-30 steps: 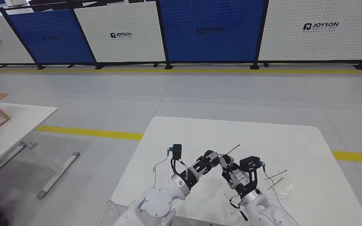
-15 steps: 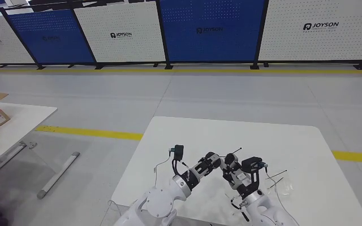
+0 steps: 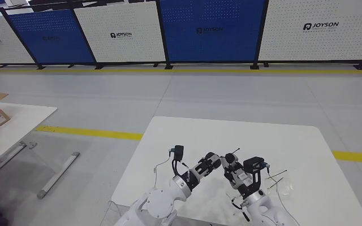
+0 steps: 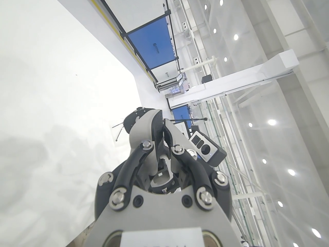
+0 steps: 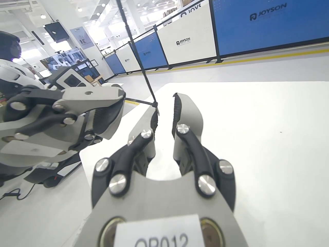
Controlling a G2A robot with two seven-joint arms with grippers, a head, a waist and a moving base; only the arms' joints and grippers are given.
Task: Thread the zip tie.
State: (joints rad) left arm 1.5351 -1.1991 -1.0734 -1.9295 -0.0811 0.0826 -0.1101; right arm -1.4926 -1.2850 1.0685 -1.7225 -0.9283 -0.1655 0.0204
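Observation:
A black zip tie (image 5: 133, 47) is held up over the white table (image 3: 226, 130), and my left gripper (image 5: 120, 98) is shut on one end of it. From that grip a short stretch runs to the tie's head (image 5: 155, 104), and the long strap rises from there. My right gripper (image 5: 165, 104) is open, with the head lying against the tip of one finger (image 5: 153, 115). In the top view the two grippers, left (image 3: 218, 160) and right (image 3: 229, 163), meet near the table's middle, with the strap end (image 3: 234, 151) poking out beyond them. The left wrist view shows the shut left gripper (image 4: 163, 122) and a thin stretch of strap (image 4: 190, 120).
Several spare black zip ties (image 3: 276, 178) lie on the table to the right of the arms, beside a clear plastic bag (image 3: 286, 187). The spare ties (image 4: 117, 131) also show in the left wrist view. Blue and white panel fences (image 3: 209, 31) stand far behind.
The strap end sticking out past the grippers has become shorter and lower. The right arm has shifted slightly to the right. The left gripper has stayed shut on the tie.

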